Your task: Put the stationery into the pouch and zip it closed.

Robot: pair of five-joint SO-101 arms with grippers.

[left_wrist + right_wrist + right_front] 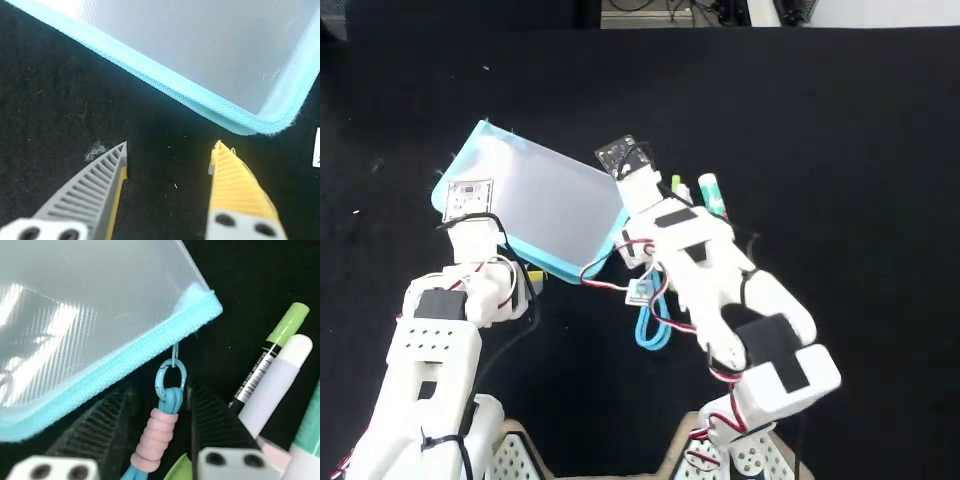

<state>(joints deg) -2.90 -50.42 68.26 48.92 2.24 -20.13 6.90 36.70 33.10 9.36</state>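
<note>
The pouch (535, 200) is translucent with light blue trim and lies flat on the black table. Its zipper edge (125, 365) carries a blue ring pull (171, 377) with a pink bead (157, 432) on a blue cord. My right gripper (160, 390) is open at the pouch's right corner, the pull hanging between its black fingers (215, 425). My left gripper (170, 150) is open just off the pouch's other trimmed edge (175, 85), with nothing between its grey and yellow fingers. Several markers (705, 190) lie beside the right gripper, outside the pouch.
A green-capped marker (280, 340) and a white-capped one (280, 380) lie close to the right gripper's finger. A loop of blue cord (650, 325) shows under the right arm. Bare black table (820, 130) stretches to the right and far side.
</note>
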